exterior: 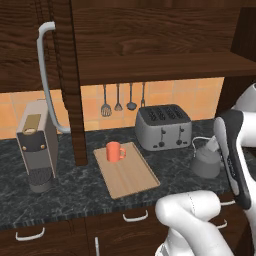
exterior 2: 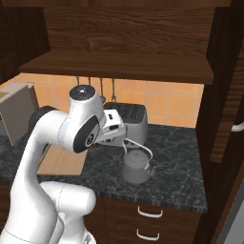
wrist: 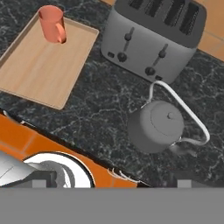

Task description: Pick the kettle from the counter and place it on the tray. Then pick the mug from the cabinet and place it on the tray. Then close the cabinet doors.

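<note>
Fingers (wrist: 189, 178) spread wide in the hand view, one tip at each lower corner, with nothing between them; I log them as open and empty.

Squat round dark grey metal kettle (wrist: 155, 124): thin pale wire handle arched over it, small knob on the lid, spout pointing toward the lower right of the hand view. It sits upright on the dark speckled marble surface (exterior: 75, 190), just in front of the boxy grey four-slot toaster (wrist: 151, 41) and apart from it.

Relative to the fingers, the kettle lies ahead of the right tip, not between the tips and not touched. In the right base view the white hand hangs above and to the left of the kettle.

Flat light tan wooden tray (exterior: 132, 175) lies left of the toaster. Small orange-red mug (exterior: 115, 151) stands upright on the tray's far left corner.

Left dark brown cabinet door (exterior: 67, 75) stands open, its grey bar handle toward me.
</note>
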Tool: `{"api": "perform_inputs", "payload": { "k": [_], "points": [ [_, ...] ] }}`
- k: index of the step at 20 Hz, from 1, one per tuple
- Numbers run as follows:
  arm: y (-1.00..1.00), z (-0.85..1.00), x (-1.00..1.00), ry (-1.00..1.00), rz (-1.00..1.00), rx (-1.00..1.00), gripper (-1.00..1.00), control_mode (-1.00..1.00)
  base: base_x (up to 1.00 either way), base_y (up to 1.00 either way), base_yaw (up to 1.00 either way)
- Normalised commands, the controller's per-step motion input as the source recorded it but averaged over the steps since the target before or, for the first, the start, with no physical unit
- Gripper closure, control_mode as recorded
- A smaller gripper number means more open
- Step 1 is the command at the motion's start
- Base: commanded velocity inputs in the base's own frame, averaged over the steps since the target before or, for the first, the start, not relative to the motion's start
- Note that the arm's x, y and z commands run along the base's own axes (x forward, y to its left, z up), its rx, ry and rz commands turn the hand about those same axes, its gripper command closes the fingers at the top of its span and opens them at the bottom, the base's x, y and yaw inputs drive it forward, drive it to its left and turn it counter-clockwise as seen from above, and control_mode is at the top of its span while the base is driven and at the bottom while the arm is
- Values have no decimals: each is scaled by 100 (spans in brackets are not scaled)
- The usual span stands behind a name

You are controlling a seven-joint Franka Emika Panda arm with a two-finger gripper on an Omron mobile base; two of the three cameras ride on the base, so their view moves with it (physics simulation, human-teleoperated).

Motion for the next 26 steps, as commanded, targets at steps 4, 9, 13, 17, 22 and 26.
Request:
{"api": "perform_inputs", "payload": {
  "k": [4, 9, 13, 17, 22, 26],
  "points": [
    [-61, -11, 24, 0, 0, -1, -100, -100, 0, 0, 0],
    [-51, -16, 34, 1, 0, -3, -100, -100, 0, 0, 0],
    [-40, -36, 48, 4, 0, -3, -100, -100, 0, 0, 0],
    [-22, -43, 56, 6, 1, -2, -100, -100, 0, 0, 0],
    [-10, -32, 47, 9, 5, 0, -100, -100, 0, 0, 0],
    [-8, -24, 47, 2, 7, 0, -100, -100, 0, 0, 0]
  ]
}}
